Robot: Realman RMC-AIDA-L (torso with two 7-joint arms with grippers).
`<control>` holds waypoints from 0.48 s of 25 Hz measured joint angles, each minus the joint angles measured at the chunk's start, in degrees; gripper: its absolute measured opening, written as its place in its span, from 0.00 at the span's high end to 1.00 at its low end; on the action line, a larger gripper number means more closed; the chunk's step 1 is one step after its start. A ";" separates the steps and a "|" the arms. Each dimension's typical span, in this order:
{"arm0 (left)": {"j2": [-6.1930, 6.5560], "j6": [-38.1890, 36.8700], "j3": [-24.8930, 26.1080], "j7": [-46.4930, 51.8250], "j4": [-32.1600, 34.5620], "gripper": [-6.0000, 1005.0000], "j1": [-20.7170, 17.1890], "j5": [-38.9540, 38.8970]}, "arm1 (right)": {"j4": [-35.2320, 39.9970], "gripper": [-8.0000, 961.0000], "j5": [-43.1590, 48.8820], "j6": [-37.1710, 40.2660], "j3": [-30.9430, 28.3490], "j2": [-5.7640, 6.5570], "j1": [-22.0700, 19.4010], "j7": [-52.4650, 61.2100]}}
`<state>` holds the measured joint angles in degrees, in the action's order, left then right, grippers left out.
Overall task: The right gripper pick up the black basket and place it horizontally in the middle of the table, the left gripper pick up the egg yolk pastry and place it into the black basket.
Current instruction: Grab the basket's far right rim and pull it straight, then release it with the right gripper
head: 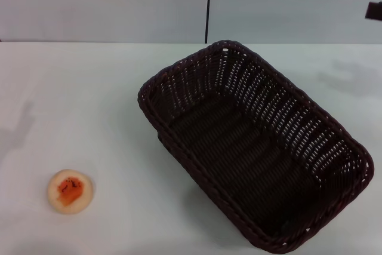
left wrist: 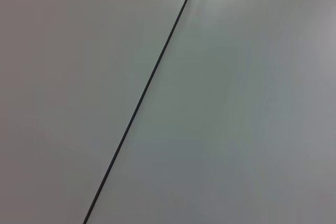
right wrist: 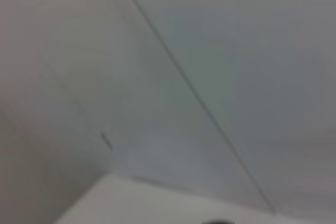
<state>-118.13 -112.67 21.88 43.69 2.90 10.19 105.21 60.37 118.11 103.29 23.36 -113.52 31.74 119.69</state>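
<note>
The black basket (head: pixel 256 141) lies on the white table (head: pixel 89 106) right of centre in the head view. It is turned diagonally, one short end toward the far middle and the other toward the near right, and it is empty. The egg yolk pastry (head: pixel 70 191) lies flat on the table at the near left, well apart from the basket. A small black piece of my right arm (head: pixel 375 10) shows at the far right edge, high above the table and away from the basket. My left gripper is out of view.
A grey wall with a dark vertical seam (head: pixel 208 4) stands behind the table. Both wrist views show only this wall and seam (left wrist: pixel 152 77); the right wrist view also shows a pale table corner (right wrist: pixel 157 203).
</note>
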 joint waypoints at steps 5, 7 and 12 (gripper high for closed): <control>-0.04 0.09 -0.05 0.00 0.00 0.19 -0.01 0.11 | 2.01 0.20 12.88 3.64 1.98 1.95 6.83 5.12; -0.06 0.22 -0.12 0.00 -0.06 0.19 0.00 0.14 | 1.55 0.20 17.92 3.84 4.49 2.32 9.28 6.06; -0.09 0.73 -0.33 0.00 -0.64 0.19 0.00 0.17 | 0.35 0.21 24.81 4.04 13.37 2.37 13.02 8.30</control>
<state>-118.21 -111.94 21.55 43.68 2.26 10.20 105.39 60.71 142.92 107.32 36.73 -111.15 44.76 127.99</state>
